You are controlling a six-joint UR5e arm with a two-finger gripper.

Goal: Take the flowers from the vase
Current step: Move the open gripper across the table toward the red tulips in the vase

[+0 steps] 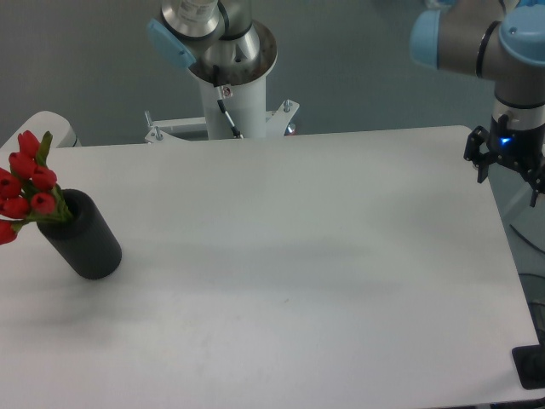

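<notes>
Matte black cylinder vase (83, 238), red tulip flowers (25, 185)

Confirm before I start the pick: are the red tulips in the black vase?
In: the red tulip bunch sticks out of the matte black cylindrical vase.

White table (298, 281), grey wall (358, 77) behind, small black object (530, 366) at table's right front corner

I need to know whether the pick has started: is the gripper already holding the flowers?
No. The gripper hangs at the table's far right edge, while the flowers sit in the vase at the far left.
</notes>
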